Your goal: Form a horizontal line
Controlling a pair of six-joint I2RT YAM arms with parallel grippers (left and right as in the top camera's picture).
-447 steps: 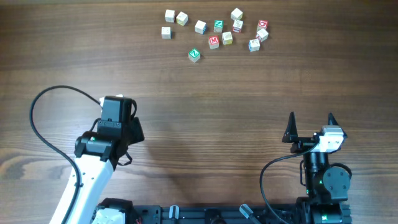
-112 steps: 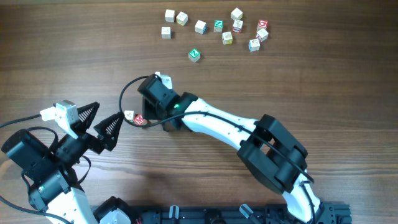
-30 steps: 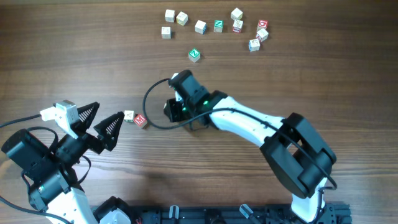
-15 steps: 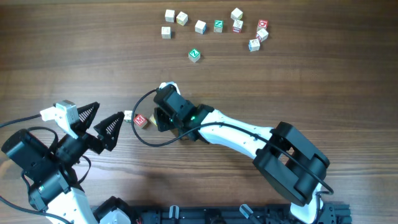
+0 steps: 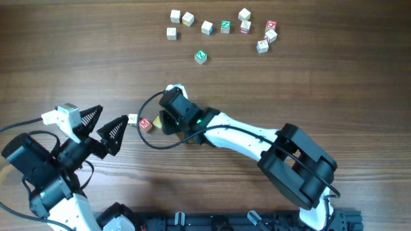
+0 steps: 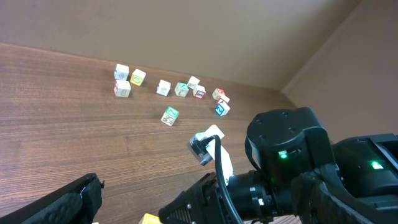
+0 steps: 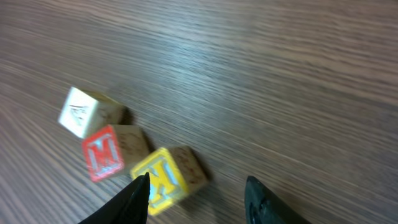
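Observation:
Three small letter cubes lie in a row on the wooden table: a pale cube (image 5: 133, 119) (image 7: 81, 112), a red M cube (image 5: 145, 124) (image 7: 106, 152) and a yellow cube (image 5: 157, 122) (image 7: 166, 176). My right gripper (image 5: 164, 122) (image 7: 196, 190) hovers at the yellow cube's right end. Its jaws are apart, wider than the cube, and the left fingertip (image 7: 135, 198) overlaps the cube's front. My left gripper (image 5: 113, 113) (image 6: 152, 183) is open, just left of the pale cube and holding nothing. A corner of the yellow cube (image 6: 149, 219) shows between its fingers.
Several loose letter cubes (image 5: 221, 29) (image 6: 180, 88) are scattered at the far edge, with a green-faced cube (image 5: 201, 56) (image 6: 170, 116) standing apart, nearer the middle. The right arm (image 5: 244, 135) stretches across the table from the lower right; its wrist (image 6: 286, 155) fills the lower right of the left wrist view.
My right gripper moved left and set the yellow cube down beside the red M cube, then spread its jaws. The left arm has risen.

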